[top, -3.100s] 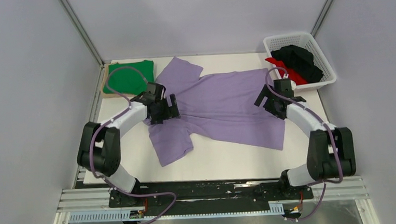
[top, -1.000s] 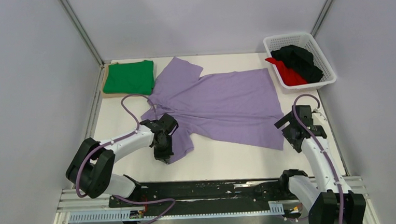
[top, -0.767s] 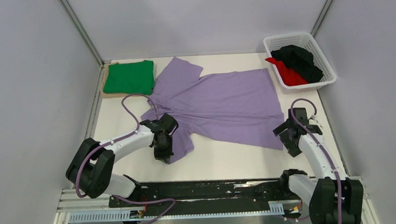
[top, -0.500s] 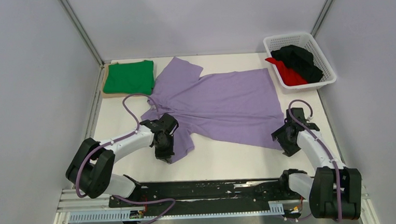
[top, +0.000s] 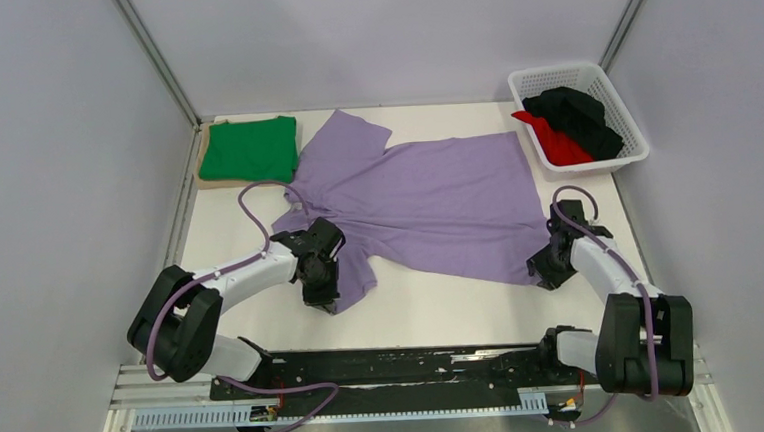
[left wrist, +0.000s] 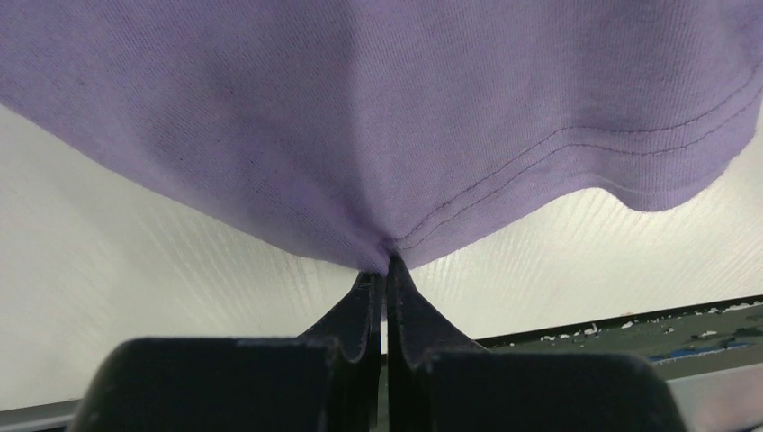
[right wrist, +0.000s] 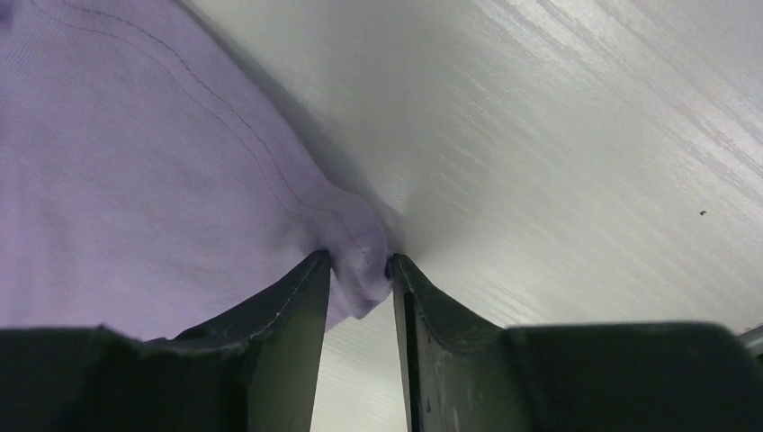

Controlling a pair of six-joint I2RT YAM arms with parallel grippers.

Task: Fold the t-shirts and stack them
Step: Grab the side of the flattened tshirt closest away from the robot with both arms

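A large lilac t-shirt lies spread flat across the middle of the table. My left gripper sits at the near left sleeve, shut on the stitched sleeve hem, which puckers up at the fingertips. My right gripper is at the shirt's near right corner. There a bunched fold of hem lies between its two closing fingertips. A folded green t-shirt rests at the back left. Black and red t-shirts lie crumpled in the basket.
The white lattice basket stands at the back right corner. A tan board shows under the green shirt's near edge. Bare white table runs along the front, ending at the black rail with the arm bases.
The right arm moved toward the front, to the shirt's near right corner and its jaws began closing onto the hem. The left gripper took hold of the sleeve.
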